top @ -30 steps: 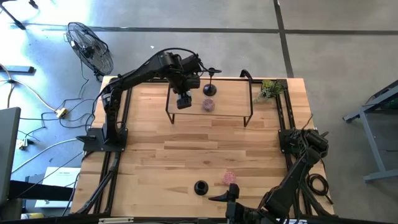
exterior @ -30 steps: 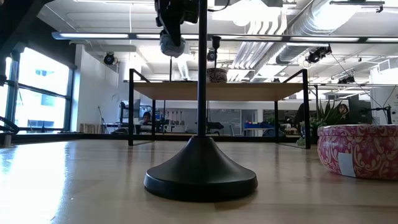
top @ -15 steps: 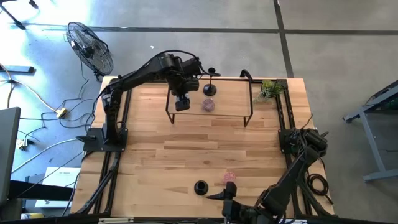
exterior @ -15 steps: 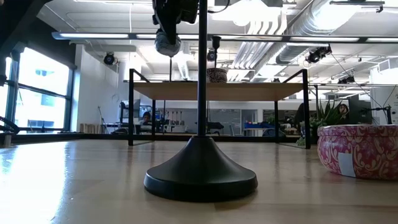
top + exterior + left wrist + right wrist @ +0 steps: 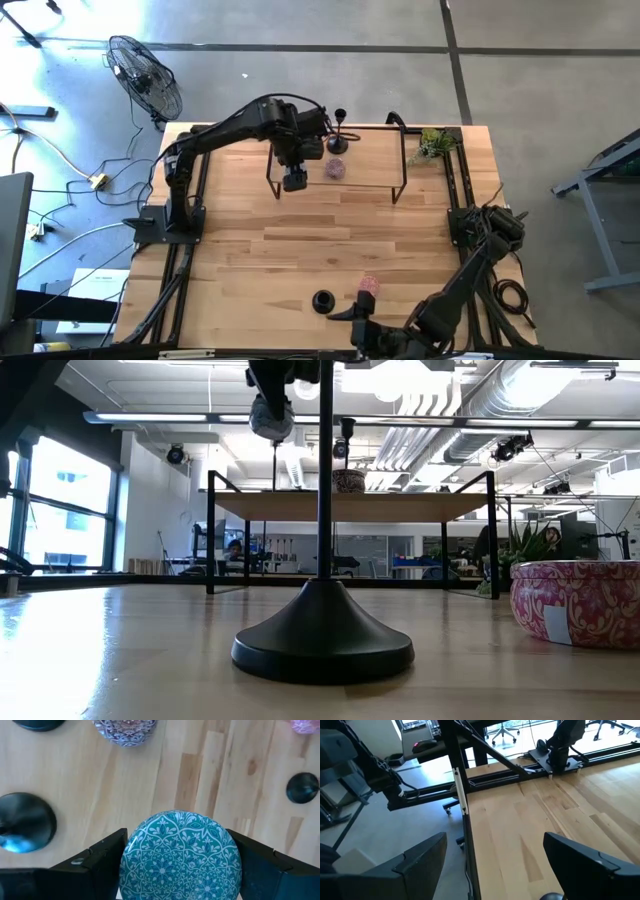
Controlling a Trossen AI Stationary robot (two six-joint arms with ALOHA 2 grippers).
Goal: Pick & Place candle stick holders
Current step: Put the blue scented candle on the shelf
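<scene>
Oddly, a teal patterned tin is clamped by the left gripper above the far shelf (beside one candlestick holder), while the right gripper waits spread near another holder.

Wooden counter: near edge carries a black candlestick holder beside a pink floral tin; a black-framed shelf stands far.

I work in an open lab or workshop: bare concrete floor, exposed ceiling ducts, a standing fan upper left, and office chairs behind my wooden surface.
</scene>
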